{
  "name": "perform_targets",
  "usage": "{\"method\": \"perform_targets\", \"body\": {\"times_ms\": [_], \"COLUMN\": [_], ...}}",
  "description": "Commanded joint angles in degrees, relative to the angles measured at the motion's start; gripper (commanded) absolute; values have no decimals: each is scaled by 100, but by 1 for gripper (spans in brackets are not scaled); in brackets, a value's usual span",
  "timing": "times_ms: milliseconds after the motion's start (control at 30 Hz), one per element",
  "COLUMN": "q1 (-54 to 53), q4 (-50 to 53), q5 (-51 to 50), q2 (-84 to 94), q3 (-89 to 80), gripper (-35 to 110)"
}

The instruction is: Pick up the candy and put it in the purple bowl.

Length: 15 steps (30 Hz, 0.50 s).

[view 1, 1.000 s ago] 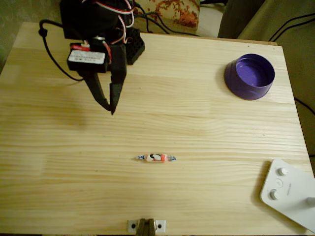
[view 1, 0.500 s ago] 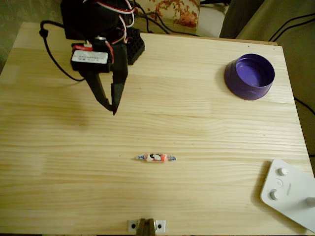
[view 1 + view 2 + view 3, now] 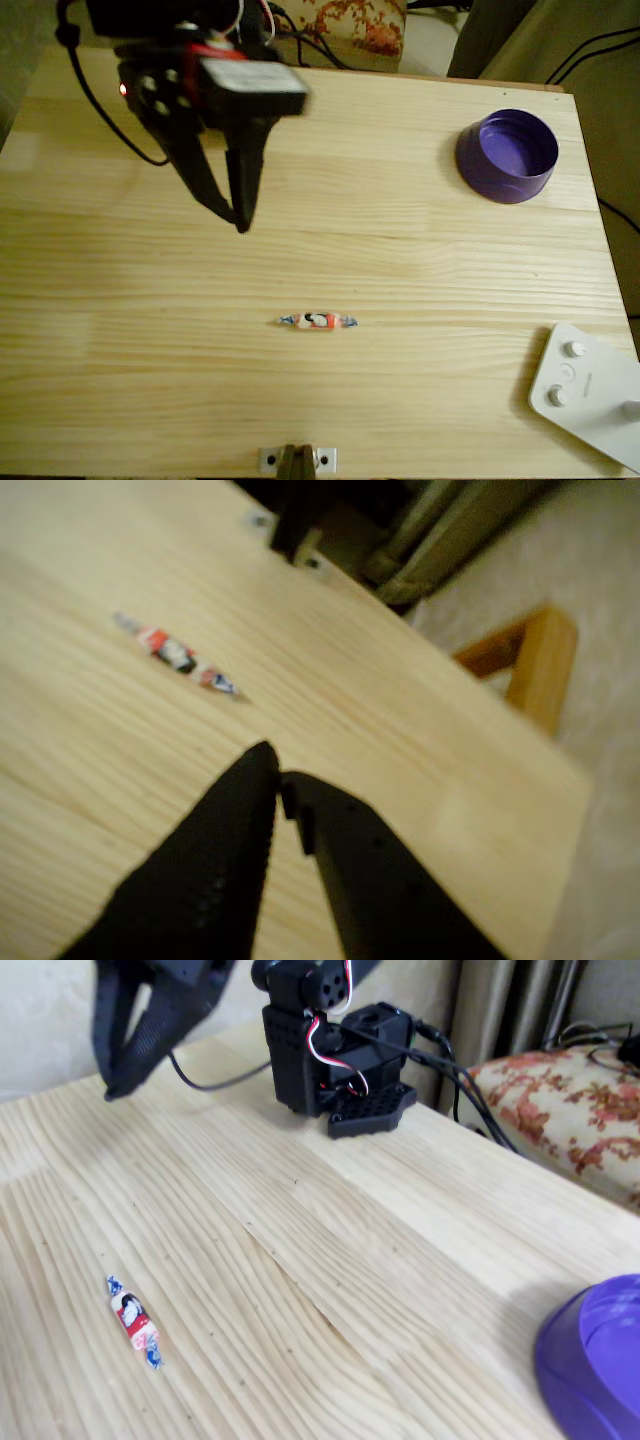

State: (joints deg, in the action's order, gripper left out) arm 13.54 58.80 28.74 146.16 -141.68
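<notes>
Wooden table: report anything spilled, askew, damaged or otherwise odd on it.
Nothing stands out. The small wrapped pinkish-orange candy lies intact on the bare light wooden table, the round purple plastic bowl sits upright and empty, and the black gripper hangs above the wood.

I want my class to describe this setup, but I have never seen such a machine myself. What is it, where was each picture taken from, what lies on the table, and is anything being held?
It is a small black robot arm ending in a two-finger claw. One picture looks straight down from above, one comes from a camera riding on the arm's wrist, and one from a low camera standing at the table's side. On the pale wooden table lie a small wrapped pinkish-orange and white candy, a round purple plastic bowl near the far right corner in the overhead view, and a white device with round knobs. The claw hangs above the table, apart from the candy, its fingers together, and holds nothing.
</notes>
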Motion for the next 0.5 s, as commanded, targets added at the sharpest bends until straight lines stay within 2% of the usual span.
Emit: {"method": "perform_targets", "body": {"times_ms": [0, 200, 467], "q1": [229, 431, 1081], "q4": [88, -53, -79], "q5": [703, 1749, 2461], "q2": [-1125, -2364, -3894], "q3": [1327, 2118, 2936], "gripper": [0, 0, 0]}}
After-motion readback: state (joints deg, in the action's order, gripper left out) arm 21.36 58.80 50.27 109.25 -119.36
